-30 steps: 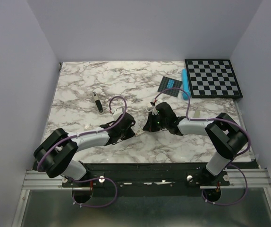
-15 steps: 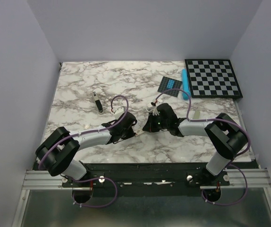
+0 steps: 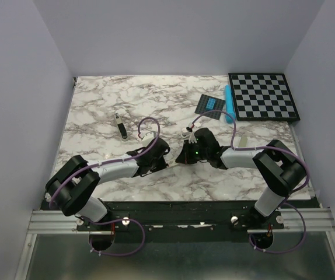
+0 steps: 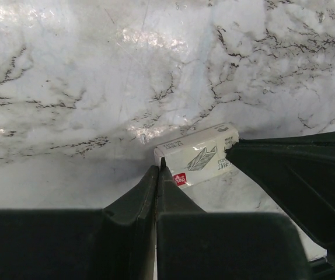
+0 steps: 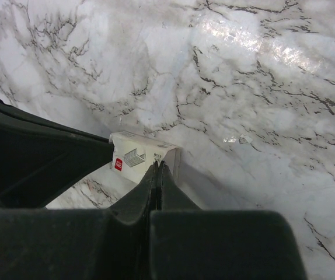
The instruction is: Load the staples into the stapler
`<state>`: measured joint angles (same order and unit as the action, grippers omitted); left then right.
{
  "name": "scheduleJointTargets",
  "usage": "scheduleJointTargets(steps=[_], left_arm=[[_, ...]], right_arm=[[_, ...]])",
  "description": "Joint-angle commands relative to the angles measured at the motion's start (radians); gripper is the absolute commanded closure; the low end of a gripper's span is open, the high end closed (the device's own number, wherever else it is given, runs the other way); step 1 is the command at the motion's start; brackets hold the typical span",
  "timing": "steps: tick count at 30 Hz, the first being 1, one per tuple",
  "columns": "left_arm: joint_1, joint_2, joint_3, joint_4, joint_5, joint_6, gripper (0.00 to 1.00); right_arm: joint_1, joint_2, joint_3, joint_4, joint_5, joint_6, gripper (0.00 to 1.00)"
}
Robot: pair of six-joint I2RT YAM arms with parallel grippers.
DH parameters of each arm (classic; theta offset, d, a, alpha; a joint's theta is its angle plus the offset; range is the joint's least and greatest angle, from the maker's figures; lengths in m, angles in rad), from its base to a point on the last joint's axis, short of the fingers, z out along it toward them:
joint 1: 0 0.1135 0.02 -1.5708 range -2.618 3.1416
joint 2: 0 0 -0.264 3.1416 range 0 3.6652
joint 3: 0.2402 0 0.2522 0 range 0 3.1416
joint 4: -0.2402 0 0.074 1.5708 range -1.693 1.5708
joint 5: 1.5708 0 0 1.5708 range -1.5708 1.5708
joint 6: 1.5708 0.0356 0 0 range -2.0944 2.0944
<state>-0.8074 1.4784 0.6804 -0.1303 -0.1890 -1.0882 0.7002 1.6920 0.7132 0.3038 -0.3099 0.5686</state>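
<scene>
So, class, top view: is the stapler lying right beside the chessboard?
No, the stapler lies on the left side of the table, while the chessboard sits at its far right corner.

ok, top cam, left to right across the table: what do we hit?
stapler → left tool → staples box → right tool → dark card with blue squares → blue bar → checkerboard. Skipped the small beige piece: it falls within the checkerboard's span.
</scene>
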Motion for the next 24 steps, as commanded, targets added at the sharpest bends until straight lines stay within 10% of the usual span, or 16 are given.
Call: scheduleJointTargets(steps=[1,24], left_arm=[[-0.009,0.023,0.036,0.009,-0.004,0.011,0.94],[-0.007,0.017,0.093,-0.123,-0.069,0.076,1.0]], right_arm=[[0.009,-0.009,-0.017,0.026,-0.047,0.013,0.99],[-0.004,-0.061,-0.031,-0.071,0.088,0.017,0.99]])
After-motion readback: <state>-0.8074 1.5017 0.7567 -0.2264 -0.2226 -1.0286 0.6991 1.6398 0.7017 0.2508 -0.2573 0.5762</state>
